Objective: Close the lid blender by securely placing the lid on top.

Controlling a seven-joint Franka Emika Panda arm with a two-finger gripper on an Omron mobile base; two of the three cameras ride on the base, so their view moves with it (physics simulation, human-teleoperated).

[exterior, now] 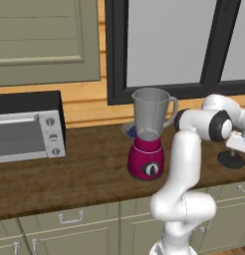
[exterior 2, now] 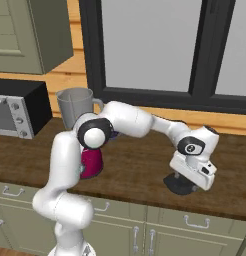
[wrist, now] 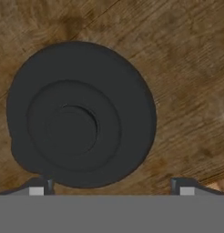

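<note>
**Over the worktop's right end: lid sits off-centre under the claw**

Near the front edge of the brown wooden worktop (exterior 2: 140,172), the flat round black lid (wrist: 79,113) lies directly below the spread claw (wrist: 111,184), offset toward one fingertip (wrist: 38,187), well apart from the magenta-based grey-jarred blender (exterior: 148,133)

White arm stretched right, claw (wrist: 111,184) downward, its 2 fingertips (wrist: 41,185) spread wide.
</note>
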